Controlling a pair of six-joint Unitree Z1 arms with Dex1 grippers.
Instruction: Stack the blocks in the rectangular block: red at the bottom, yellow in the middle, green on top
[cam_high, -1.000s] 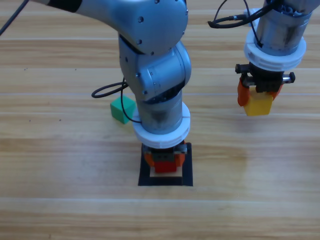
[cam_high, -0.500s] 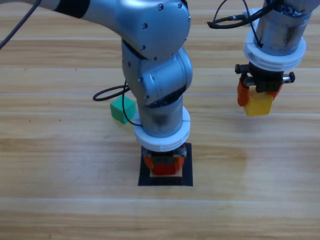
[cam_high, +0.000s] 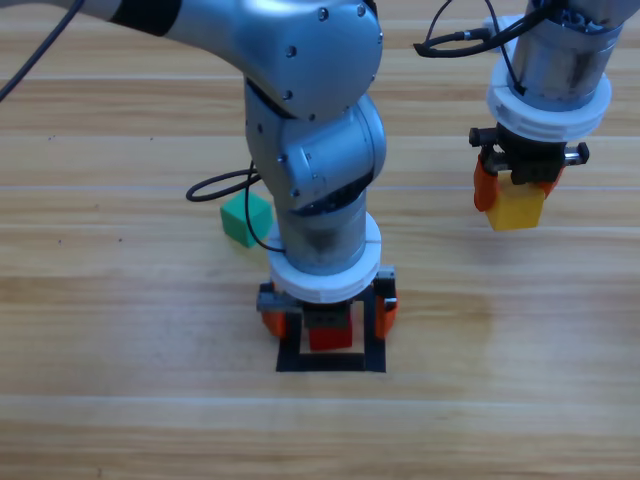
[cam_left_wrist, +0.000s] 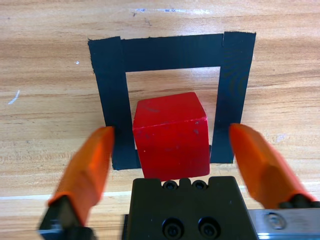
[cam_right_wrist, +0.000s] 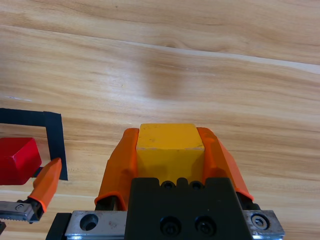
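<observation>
Left claw (cam_high: 328, 312) low over the rectangular block (cam_high: 373, 360), jaws spread wide and gripping nothing, one orange jaw on each side of red (cam_high: 330, 334). In the left wrist view, red (cam_left_wrist: 171, 135) seated on the bench (cam_left_wrist: 45, 70) inside the black tape outline (cam_left_wrist: 172, 50), off-centre toward the side nearest the claw body, clear gaps between both jaws and the cube faces. Step in hand, by judgement: release of red and withdrawal of the left arm. Best done by a straight lift, jaws kept fully apart until well clear of the cube top, with no sideways drift that could drag red over the tape.

Right claw (cam_high: 512, 195) raised at upper right, well apart from the outline, jaws closed on yellow (cam_high: 518, 208); in the right wrist view, yellow (cam_right_wrist: 170, 147) clamped squarely between the two jaws, top face level. Advisable to hold there until the left arm is out of the way, then to descend straight onto red with edges aligned, opening only once the faces touch.

Green (cam_high: 246, 218) resting on the bench (cam_high: 100, 300) beside the left arm, behind and left of the outline, partly hidden by the arm, untouched.

Main risk: a nudged red base leaving the stack outside the outline.
</observation>
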